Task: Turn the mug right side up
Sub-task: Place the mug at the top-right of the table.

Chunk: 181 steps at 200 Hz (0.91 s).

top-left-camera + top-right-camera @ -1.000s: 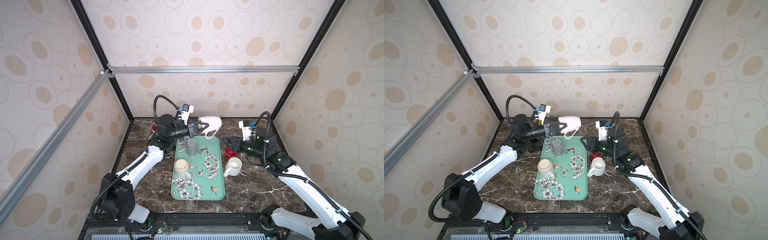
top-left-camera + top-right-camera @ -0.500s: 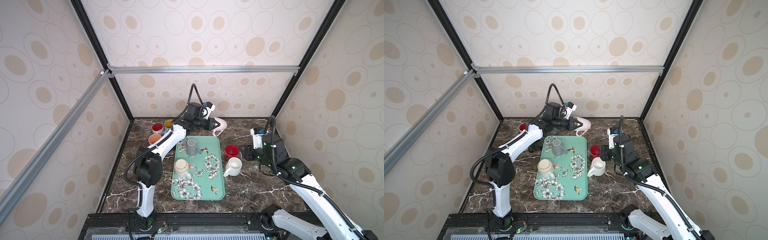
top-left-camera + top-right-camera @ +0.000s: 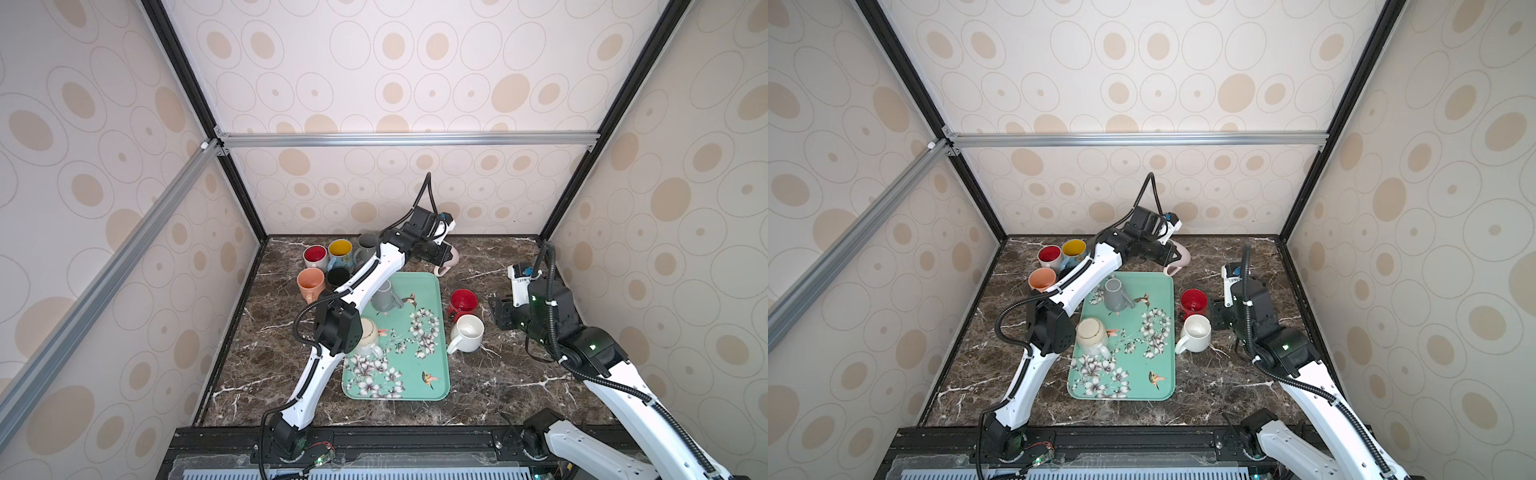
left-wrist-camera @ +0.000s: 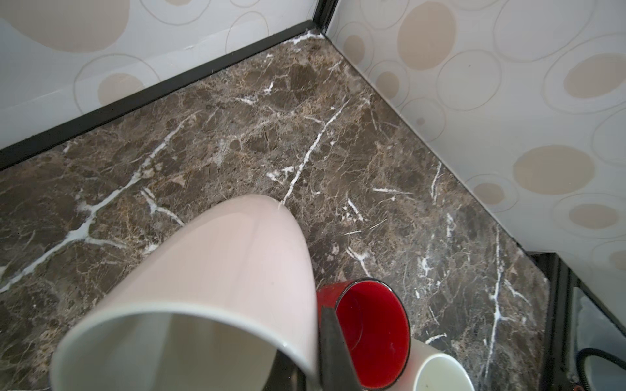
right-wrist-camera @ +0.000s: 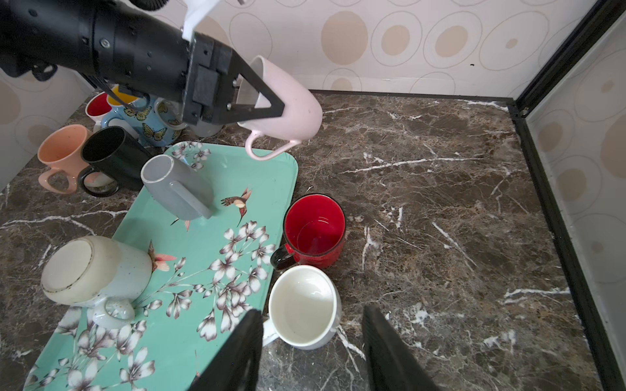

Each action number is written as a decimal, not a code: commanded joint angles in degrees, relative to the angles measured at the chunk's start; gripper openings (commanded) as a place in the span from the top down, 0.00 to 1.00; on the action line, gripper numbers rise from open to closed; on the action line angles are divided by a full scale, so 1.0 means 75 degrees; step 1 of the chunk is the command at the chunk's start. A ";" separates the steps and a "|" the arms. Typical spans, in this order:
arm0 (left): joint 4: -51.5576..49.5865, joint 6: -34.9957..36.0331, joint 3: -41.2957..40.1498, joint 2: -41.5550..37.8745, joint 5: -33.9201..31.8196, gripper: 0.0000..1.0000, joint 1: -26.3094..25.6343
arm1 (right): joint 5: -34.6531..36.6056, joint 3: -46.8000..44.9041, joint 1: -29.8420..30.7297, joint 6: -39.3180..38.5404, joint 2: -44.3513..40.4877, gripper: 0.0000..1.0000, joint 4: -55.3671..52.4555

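Walls (image 3: 685, 166) all around: pale cream, thin ring shapes, tan spots inside rings. Back wall (image 3: 353, 195) has same pattern. Floor (image 3: 519, 374): dark brown stone look, white crack lines, bit shiny. Black posts (image 3: 237, 187) stand in back corners. Silver metal bar (image 3: 407, 139) goes across back, high up. Second silver bar (image 3: 104, 278) slants along side wall. Black rail (image 3: 415, 434) at front edge. Light soft, bright, even.

Mugs counted: 10.
- 1 pale pink ceramic mug (image 5: 298, 108)
- 2 grey mugs (image 3: 384, 296)
- 1 cream speckled mug (image 3: 368, 332)
- 1 red mug (image 3: 463, 302)
- 1 white mug (image 3: 467, 332)
- 1 peach mug (image 3: 311, 282)
- 1 black mug (image 3: 337, 276)
- 1 blue butterfly-print mug (image 5: 149, 130)
- 1 red-lined white mug (image 3: 314, 254)

Trays counted: 1 mint-green floral tray (image 3: 432, 374).
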 commanded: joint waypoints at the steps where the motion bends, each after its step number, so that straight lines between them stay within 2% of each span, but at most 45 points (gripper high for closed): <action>1: 0.0047 0.0733 0.0468 0.0079 -0.0704 1.00 -0.0331 | 0.0192 -0.0140 -0.0045 -0.0162 -0.0084 0.49 -0.0127; 55: -0.0328 0.1597 0.0556 0.0483 -0.1824 1.00 -0.0691 | 0.0097 -0.0175 -0.0043 -0.0162 -0.0035 0.49 -0.0065; 112: -0.0590 0.2199 0.0539 0.0811 -0.2132 1.00 -0.0843 | 0.0013 -0.0136 -0.0047 -0.0127 0.0044 0.49 -0.0022; 168: -0.0715 0.2311 0.0518 0.0963 -0.2221 1.00 -0.0904 | -0.0047 -0.0140 -0.0041 -0.0069 0.0117 0.49 0.0077; 181: -0.0724 0.2335 0.0503 0.0972 -0.2234 0.97 -0.0907 | -0.0049 -0.0153 -0.0043 -0.0067 0.0101 0.49 0.0104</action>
